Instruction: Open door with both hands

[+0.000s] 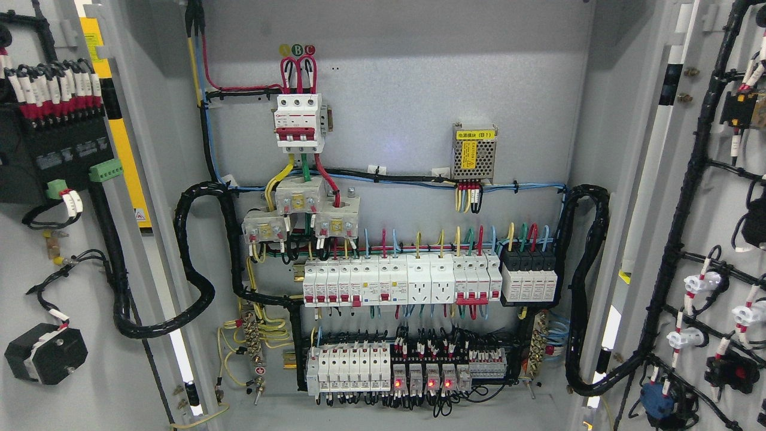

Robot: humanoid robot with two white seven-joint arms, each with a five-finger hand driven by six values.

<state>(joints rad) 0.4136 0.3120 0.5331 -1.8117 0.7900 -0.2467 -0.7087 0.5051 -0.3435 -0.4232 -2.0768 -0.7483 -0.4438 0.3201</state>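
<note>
Nowhere does either robot hand show, so its state cannot be told; both doors stand swung wide. Left door [128, 197] fills the left of the frame, inner face showing a black terminal block [57, 143] and a black cable loom [191, 263]; right door [688, 197] fills the right edge, carrying wired black and white components. Between them the open cabinet's grey back panel [407, 90] holds a red-and-white main breaker [298, 120] upper centre, a labelled power module [474, 152], breaker rows [401, 281] below, red indicator lights lit at the bottom.
</note>
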